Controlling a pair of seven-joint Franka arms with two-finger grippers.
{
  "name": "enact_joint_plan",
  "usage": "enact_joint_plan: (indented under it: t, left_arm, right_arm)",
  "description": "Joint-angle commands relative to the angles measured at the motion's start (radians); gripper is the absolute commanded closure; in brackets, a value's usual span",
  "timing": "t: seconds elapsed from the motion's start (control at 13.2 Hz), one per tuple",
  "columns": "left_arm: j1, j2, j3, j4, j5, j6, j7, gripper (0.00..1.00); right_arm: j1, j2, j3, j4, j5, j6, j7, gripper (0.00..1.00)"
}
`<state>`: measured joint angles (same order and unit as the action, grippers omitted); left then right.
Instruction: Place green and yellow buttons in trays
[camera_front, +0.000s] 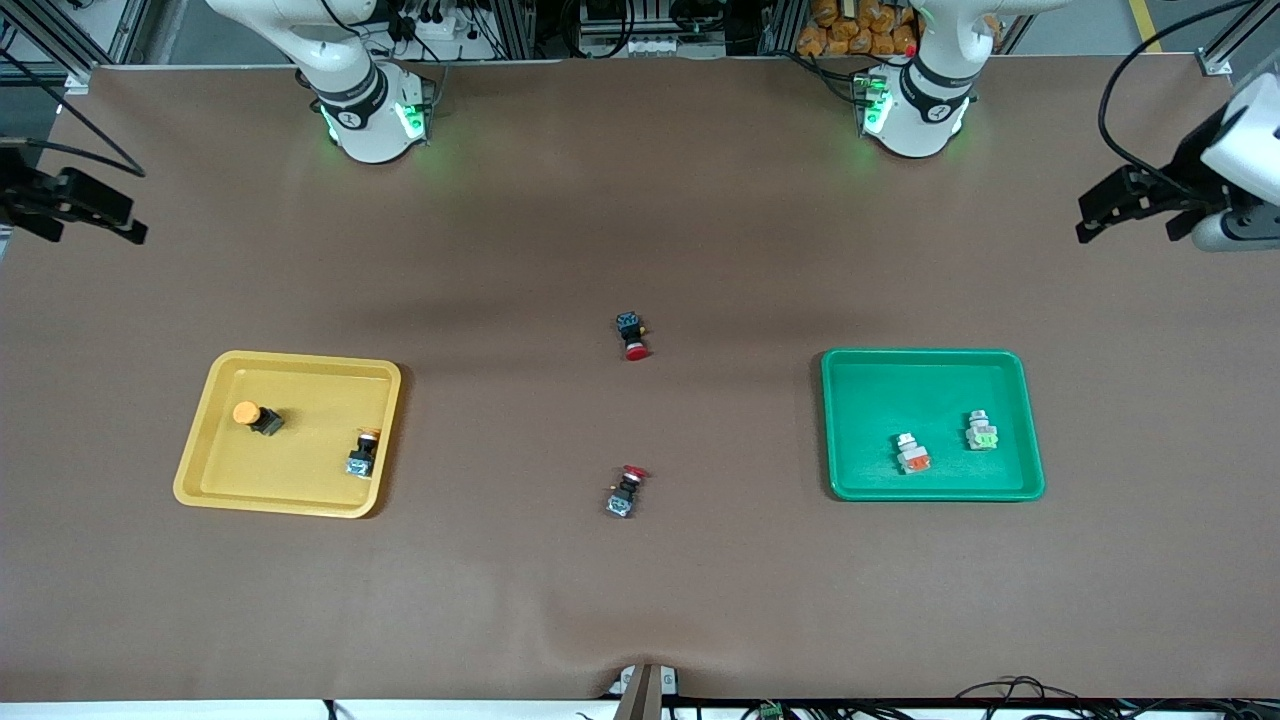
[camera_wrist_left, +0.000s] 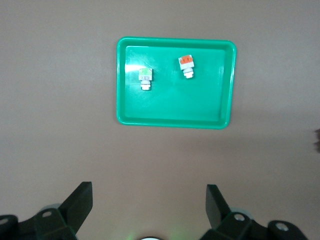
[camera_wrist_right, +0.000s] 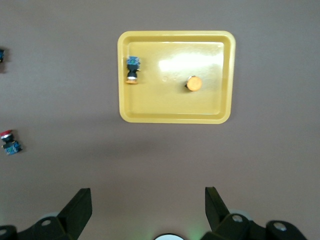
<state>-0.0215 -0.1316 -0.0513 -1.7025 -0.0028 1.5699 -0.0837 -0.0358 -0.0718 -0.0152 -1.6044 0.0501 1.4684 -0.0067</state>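
We judge sorting incomplete: two yellow buttons (camera_front: 258, 417) in the yellow tray (camera_front: 210, 400), two square buttons (camera_front: 912, 454) in the green tray (camera_front: 930, 360); left gripper (camera_wrist_left: 149, 200) and right gripper (camera_wrist_right: 148, 199), jaws apart, wait above the counter (camera_front: 640, 200).

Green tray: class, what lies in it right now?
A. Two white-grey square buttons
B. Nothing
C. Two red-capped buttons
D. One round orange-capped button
A: the green tray holds two white-grey square buttons, one orange-faced and one green-faced, apart from each other.
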Motion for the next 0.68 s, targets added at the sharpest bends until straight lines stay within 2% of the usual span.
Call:
enact_joint_plan:
  t: [0.0,0.6]
  left_arm:
    - [-0.001,-0.019,-0.004,0.038,0.003,-0.048,0.007,0.0]
    - [0.006,0.012,-0.009,0.101,0.0,-0.108,0.025,0.0]
  right_arm:
    - [0.01,-0.011,-0.003,0.006,-0.007,-0.013,0.002,0.0]
    - [0.002,-0.017,-0.014,0.006,-0.021,-0.005,-0.004,0.0]
